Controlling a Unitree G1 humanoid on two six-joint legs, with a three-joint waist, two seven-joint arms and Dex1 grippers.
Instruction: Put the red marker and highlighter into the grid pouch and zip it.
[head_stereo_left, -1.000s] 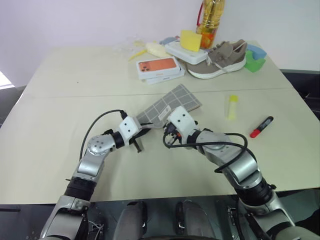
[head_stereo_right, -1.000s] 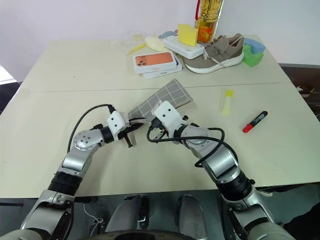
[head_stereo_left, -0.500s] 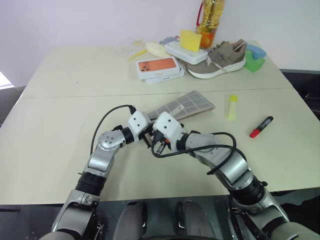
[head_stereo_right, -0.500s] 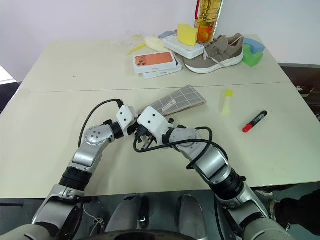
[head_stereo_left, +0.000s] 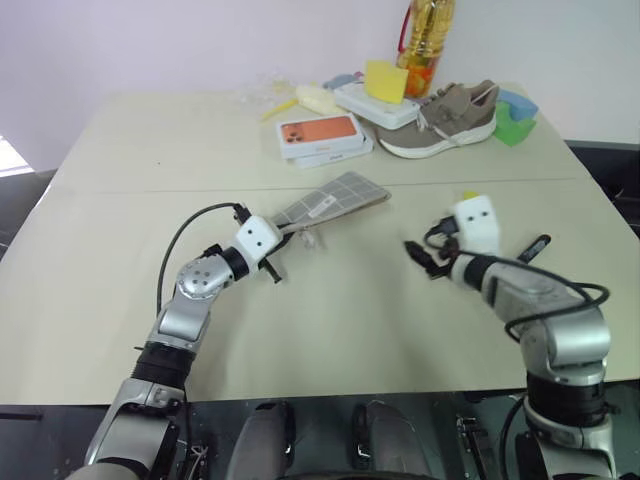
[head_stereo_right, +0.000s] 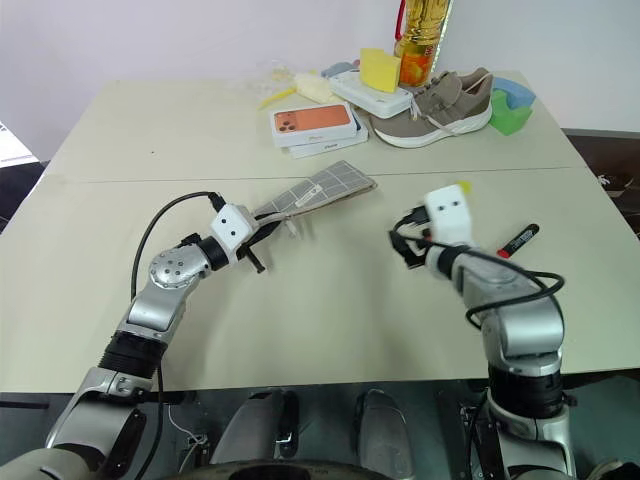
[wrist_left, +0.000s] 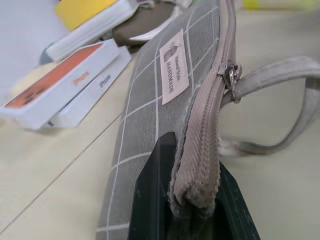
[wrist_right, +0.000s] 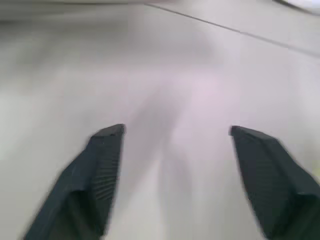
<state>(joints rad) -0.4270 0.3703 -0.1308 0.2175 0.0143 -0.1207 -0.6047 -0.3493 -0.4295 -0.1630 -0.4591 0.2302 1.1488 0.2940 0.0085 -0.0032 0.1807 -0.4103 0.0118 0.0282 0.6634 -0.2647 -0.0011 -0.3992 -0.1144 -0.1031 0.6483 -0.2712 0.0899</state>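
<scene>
Orange phone box (head_stereo_left: 318, 132) and shoe (head_stereo_left: 440, 120) sit behind grid pouch (head_stereo_left: 335, 196)

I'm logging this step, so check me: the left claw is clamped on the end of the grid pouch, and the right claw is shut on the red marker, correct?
Not quite. The left claw is indeed clamped on the end of the grid pouch, but the right claw is open and holds nothing, as the right wrist view shows. The red marker lies on the table beyond it.
</scene>
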